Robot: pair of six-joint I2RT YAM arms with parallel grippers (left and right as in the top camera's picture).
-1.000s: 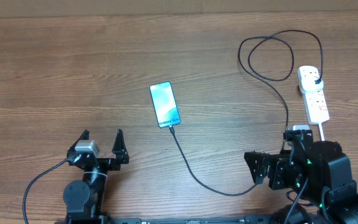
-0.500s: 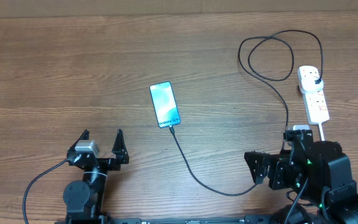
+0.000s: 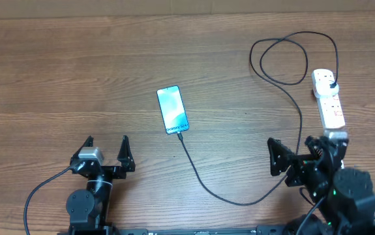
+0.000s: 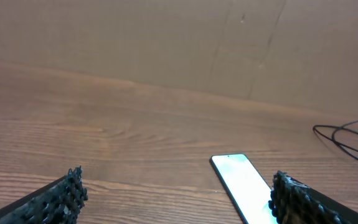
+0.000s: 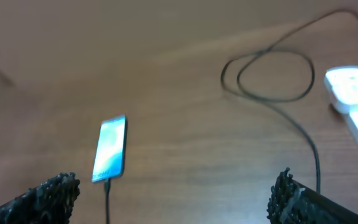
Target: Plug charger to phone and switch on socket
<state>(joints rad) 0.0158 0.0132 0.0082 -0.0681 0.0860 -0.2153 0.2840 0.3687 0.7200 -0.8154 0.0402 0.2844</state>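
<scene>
Wood-grain table (image 3: pixel 76 65), tan wall (image 4: pixel 135 37); left end effector (image 3: pixel 107 140) and right end effector (image 3: pixel 293 147) spread.

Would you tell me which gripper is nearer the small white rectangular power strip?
Right. The right gripper sits just short of the power strip; the left gripper lies far to its left.

We're fighting blur and cropped edges here.
Our right wrist view is smeared: the white rectangular power strip (image 5: pixel 353 87) runs off the right edge, markings unreadable. In the left wrist view the slim light-screened smartphone (image 4: pixel 241 183) loses its lower end off the bottom. From overhead, the thin black charger cable (image 3: pixel 207 183) ducks under the right gripper (image 3: pixel 294 151), and the strip's switch is too small to read.
</scene>
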